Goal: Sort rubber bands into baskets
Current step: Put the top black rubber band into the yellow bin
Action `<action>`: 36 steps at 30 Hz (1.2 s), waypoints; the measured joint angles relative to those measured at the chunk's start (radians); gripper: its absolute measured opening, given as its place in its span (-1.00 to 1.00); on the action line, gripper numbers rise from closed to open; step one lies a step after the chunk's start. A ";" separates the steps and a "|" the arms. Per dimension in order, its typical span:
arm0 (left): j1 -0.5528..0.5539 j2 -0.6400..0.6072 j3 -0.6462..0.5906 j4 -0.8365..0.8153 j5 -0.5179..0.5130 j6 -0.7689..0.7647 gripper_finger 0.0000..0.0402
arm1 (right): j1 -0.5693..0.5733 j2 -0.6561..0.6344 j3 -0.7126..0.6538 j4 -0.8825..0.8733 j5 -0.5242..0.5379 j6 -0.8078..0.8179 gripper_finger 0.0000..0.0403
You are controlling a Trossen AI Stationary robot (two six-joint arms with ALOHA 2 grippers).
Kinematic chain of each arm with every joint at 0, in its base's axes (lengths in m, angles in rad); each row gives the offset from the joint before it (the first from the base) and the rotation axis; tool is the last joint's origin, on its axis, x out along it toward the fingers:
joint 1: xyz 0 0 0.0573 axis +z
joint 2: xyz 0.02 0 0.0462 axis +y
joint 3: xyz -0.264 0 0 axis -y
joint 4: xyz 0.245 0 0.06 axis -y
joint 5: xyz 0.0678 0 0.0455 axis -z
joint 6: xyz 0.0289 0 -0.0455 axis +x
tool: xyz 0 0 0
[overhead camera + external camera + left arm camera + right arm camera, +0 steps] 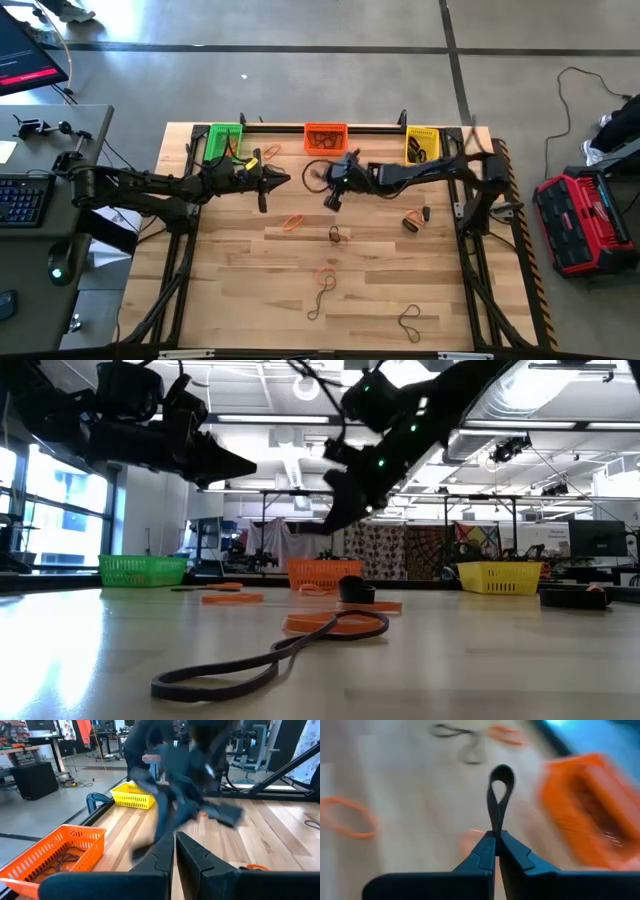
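Black rubber band (pixel 500 795) sticks out, pinched in right gripper (pixel 497 840).

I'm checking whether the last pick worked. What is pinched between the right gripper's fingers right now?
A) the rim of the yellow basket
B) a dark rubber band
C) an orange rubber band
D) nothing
B: in the right wrist view the right gripper is shut on a dark rubber band, whose loop sticks out past the fingertips, above the table.

Overhead, table-level, two wrist views — shared table (pixel 300 290)
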 joint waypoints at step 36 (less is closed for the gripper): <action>0.000 0.001 0.000 0.002 0.001 0.001 -0.96 | -0.734 -0.461 -0.467 -0.358 0.109 0.409 -1.00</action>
